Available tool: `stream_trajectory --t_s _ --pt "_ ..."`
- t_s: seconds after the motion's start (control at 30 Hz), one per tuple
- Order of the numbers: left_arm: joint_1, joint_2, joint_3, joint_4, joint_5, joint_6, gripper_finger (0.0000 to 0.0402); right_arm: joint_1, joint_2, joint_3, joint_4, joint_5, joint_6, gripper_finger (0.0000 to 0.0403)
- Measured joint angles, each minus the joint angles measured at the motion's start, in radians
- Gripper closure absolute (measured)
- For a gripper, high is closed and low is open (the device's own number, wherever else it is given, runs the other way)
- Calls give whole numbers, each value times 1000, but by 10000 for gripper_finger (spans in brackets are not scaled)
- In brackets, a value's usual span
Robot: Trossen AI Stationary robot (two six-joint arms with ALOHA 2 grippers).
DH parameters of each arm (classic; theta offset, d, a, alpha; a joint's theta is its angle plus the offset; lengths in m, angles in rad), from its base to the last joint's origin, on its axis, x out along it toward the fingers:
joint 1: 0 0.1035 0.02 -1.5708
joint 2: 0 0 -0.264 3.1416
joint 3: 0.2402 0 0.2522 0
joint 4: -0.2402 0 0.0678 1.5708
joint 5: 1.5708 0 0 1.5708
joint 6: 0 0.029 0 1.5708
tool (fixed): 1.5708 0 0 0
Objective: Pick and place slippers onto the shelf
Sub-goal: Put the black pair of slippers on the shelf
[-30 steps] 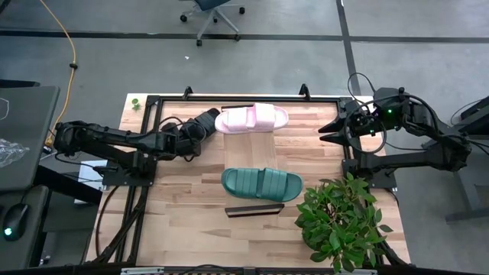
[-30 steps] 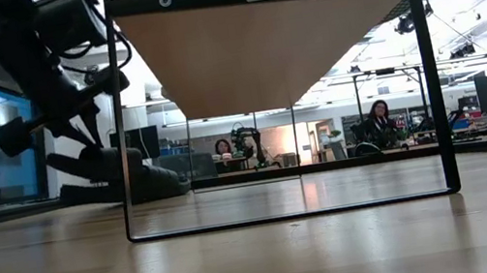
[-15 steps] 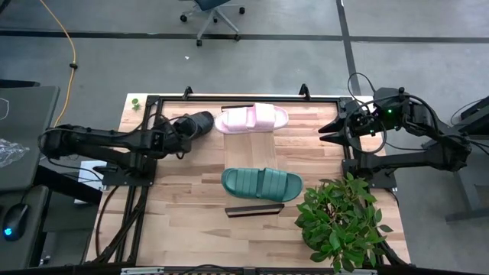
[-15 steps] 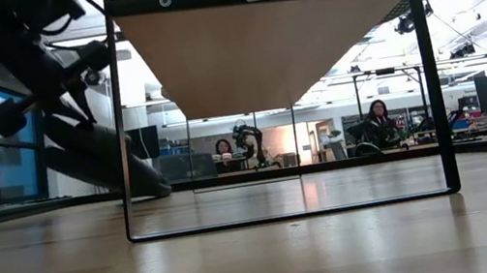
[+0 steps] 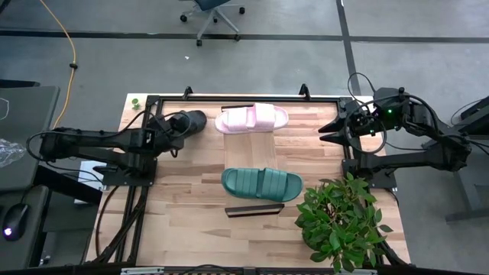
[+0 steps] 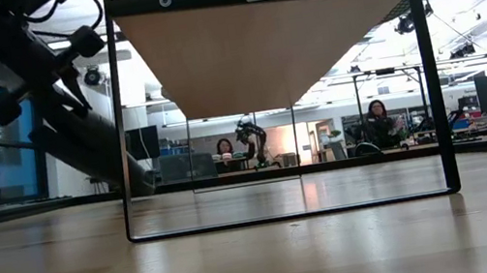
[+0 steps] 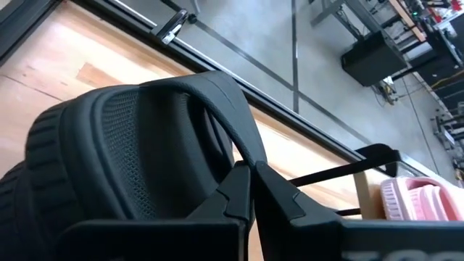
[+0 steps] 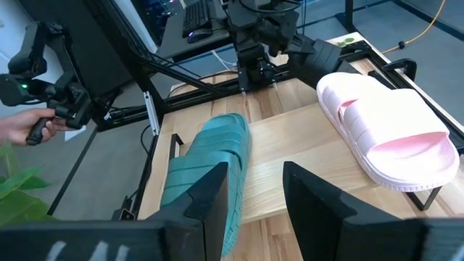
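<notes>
The left tool (image 5: 177, 126) is clamped on the black slipper (image 5: 189, 121) near the bench (image 5: 183, 221) edge. Pink slipper (image 5: 252, 118) and teal slipper (image 5: 261, 183) lie on the shelf (image 5: 254, 145). The right tool (image 5: 330, 131) waits, fingers apart.

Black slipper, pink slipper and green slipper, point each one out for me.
black slipper (image 7: 138, 145), left wrist view, on its ribbed strap
pink slipper (image 5: 252, 118), high view, on its strap
green slipper (image 5: 261, 183), high view, on its strap
</notes>
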Motion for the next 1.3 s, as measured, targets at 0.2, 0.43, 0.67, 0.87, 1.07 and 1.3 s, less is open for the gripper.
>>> stream_trajectory --t_s 0.2,0.43,0.67,0.87,1.07,1.3 --pt "0 -41 0 2 -1 44 401 0 0 0 0 10 9 279" --pt "0 -105 0 5 -7 108 401 0 0 0 0 28 9 279" --pt "0 -185 0 13 -9 190 401 0 0 0 0 40 9 279" --pt "0 -247 0 55 -31 275 401 0 0 0 0 52 9 279" --pt "0 -291 0 113 -48 353 401 0 0 0 0 55 9 279" --pt "0 -335 0 199 -49 478 401 0 0 0 0 82 9 279"
